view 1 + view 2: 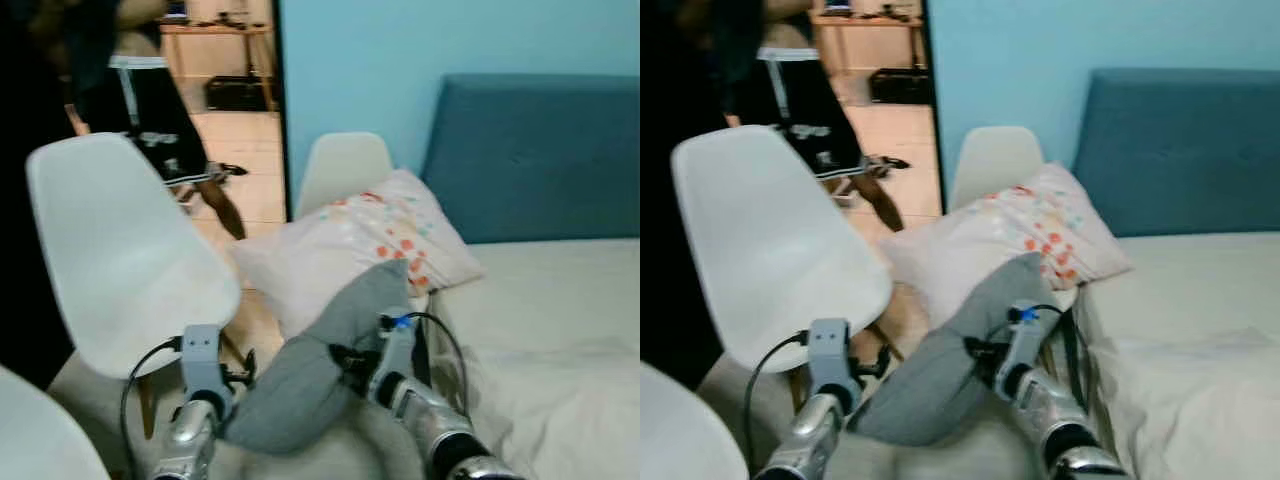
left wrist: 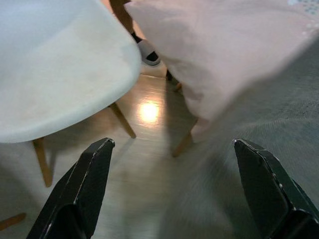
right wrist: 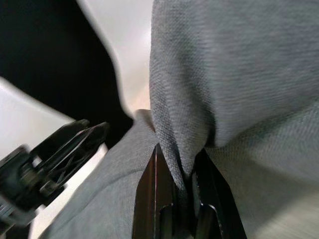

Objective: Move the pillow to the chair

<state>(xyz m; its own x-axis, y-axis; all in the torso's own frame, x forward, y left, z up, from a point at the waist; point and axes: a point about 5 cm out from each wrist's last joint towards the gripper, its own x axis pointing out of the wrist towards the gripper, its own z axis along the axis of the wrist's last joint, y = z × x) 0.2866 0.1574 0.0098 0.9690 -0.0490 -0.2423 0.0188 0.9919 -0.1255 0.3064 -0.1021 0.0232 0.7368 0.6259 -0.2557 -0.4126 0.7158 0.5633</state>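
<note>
head views: the grey pillow (image 1: 300,375) hangs between both arms, near the white chair (image 1: 120,250) on the left, in front of a patterned pillow (image 1: 370,245). left wrist view: left gripper (image 2: 172,186) spread wide, holding nothing. right wrist view: right gripper (image 3: 183,191) pinches the grey fabric.

We count two pillows: a grey pillow (image 1: 300,375) and a white pillow with coloured dots (image 1: 350,250). We see three white chairs: one at left (image 1: 120,260), one behind the pillows (image 1: 343,170), one at the lower-left corner (image 1: 35,430). One bed (image 1: 560,330), one person (image 1: 150,100), two end effectors.
</note>
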